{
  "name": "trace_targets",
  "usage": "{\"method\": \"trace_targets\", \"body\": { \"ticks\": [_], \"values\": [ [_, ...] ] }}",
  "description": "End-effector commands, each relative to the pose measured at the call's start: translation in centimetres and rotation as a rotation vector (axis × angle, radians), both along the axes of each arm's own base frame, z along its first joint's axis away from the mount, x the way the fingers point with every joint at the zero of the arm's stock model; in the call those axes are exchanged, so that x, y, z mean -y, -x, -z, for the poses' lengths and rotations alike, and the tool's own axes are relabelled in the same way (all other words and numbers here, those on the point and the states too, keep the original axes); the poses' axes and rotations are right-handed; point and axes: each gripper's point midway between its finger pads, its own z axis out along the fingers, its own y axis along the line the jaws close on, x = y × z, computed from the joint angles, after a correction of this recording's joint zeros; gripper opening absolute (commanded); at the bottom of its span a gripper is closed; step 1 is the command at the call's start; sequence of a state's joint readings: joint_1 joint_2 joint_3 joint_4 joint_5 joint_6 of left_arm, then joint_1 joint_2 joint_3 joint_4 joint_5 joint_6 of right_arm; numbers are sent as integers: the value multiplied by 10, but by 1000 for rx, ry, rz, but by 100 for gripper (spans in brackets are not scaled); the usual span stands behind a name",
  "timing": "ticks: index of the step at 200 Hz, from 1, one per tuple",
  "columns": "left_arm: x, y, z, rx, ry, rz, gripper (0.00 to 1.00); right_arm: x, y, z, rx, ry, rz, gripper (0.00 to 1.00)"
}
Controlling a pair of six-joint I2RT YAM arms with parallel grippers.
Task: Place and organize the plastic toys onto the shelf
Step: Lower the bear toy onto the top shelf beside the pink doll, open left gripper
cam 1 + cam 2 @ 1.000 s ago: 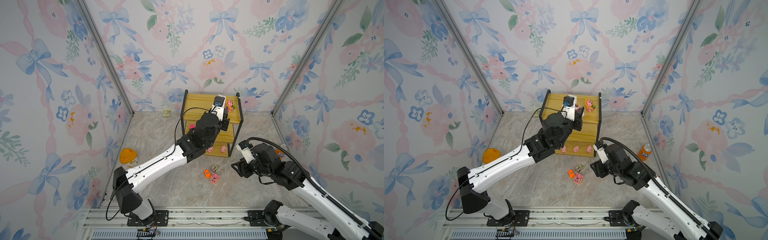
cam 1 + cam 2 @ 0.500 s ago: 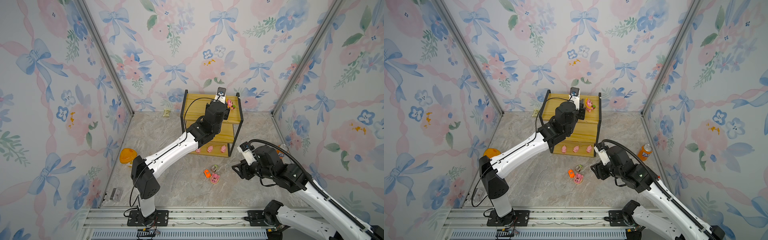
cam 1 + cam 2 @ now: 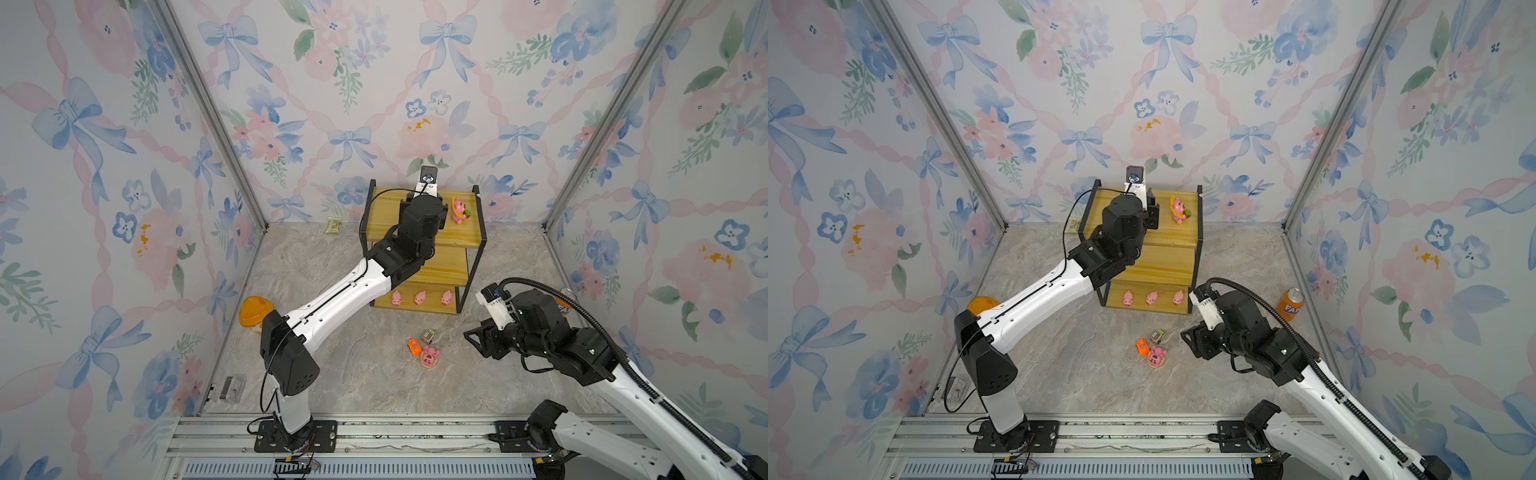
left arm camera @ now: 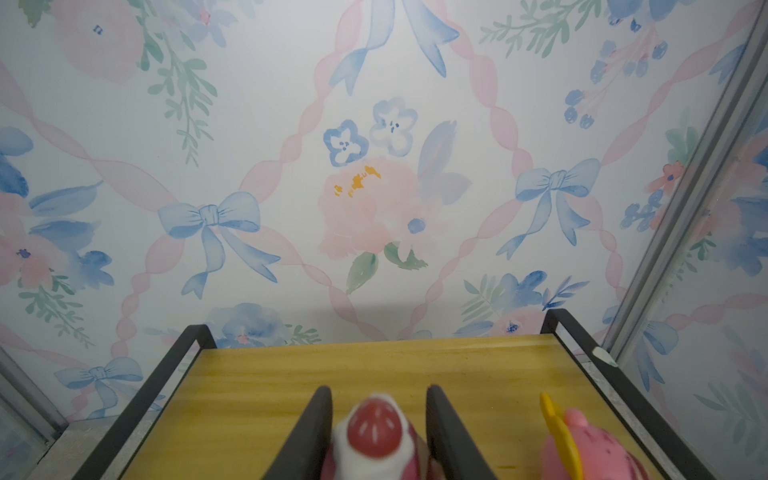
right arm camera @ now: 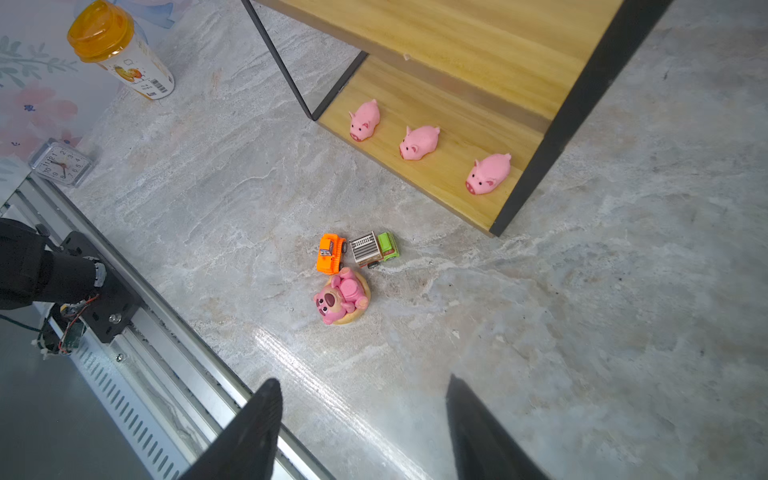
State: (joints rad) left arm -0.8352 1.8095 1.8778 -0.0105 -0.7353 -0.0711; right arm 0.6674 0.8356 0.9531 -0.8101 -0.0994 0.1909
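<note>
The shelf [image 3: 386, 224] stands against the back wall. My left gripper [image 4: 379, 390] is over its top board [image 4: 270, 395], shut on a pink figurine with a white and red top [image 4: 374, 432]. Beside it on that board stands a pink figurine with a yellow hat [image 3: 459, 209]. Three pink pigs [image 5: 365, 119] [image 5: 419, 142] [image 5: 488, 172] sit in a row on the bottom board. On the floor in front lie an orange car [image 5: 330, 253], a grey-green car [image 5: 374, 248] and a pink bear figurine [image 5: 341, 297]. My right gripper [image 5: 361, 378] hangs open and empty, right of that cluster.
An orange-lidded tub [image 3: 256, 311] stands by the left wall and an orange soda can [image 3: 1291, 304] by the right wall. A small clock [image 5: 62, 162] lies at the front left corner. A small packet [image 3: 333, 225] lies left of the shelf. The metal rail [image 3: 374, 436] runs along the front.
My left arm has stretched further back, carrying the figurine from the shelf's front to over the top board. The right arm has hardly moved.
</note>
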Motion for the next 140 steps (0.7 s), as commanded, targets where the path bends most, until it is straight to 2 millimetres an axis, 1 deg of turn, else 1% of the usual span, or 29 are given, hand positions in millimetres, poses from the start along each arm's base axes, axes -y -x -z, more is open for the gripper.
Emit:
{"method": "trace_targets", "body": {
  "ticks": [1, 27, 54, 83, 124, 140],
  "values": [
    [-8, -6, -5, 10, 19, -40, 38, -1, 1, 2, -5, -9, -8, 65],
    [-4, -8, 2, -2, 13, -33, 41, -1, 0, 2, -2, -11, -6, 65],
    [0, -10, 9, -18, 13, -24, 41, 0, 0, 1, -1, -14, -4, 65],
    [0, -10, 16, -31, 8, -24, 41, -2, 0, 2, -3, -17, -7, 65],
    [-1, -10, 17, -35, 5, -24, 41, -2, -1, 4, -9, -14, -6, 65],
    [-1, -9, 16, -34, 6, -20, 43, -3, 0, 4, -12, -15, -10, 65]
  ]
}}
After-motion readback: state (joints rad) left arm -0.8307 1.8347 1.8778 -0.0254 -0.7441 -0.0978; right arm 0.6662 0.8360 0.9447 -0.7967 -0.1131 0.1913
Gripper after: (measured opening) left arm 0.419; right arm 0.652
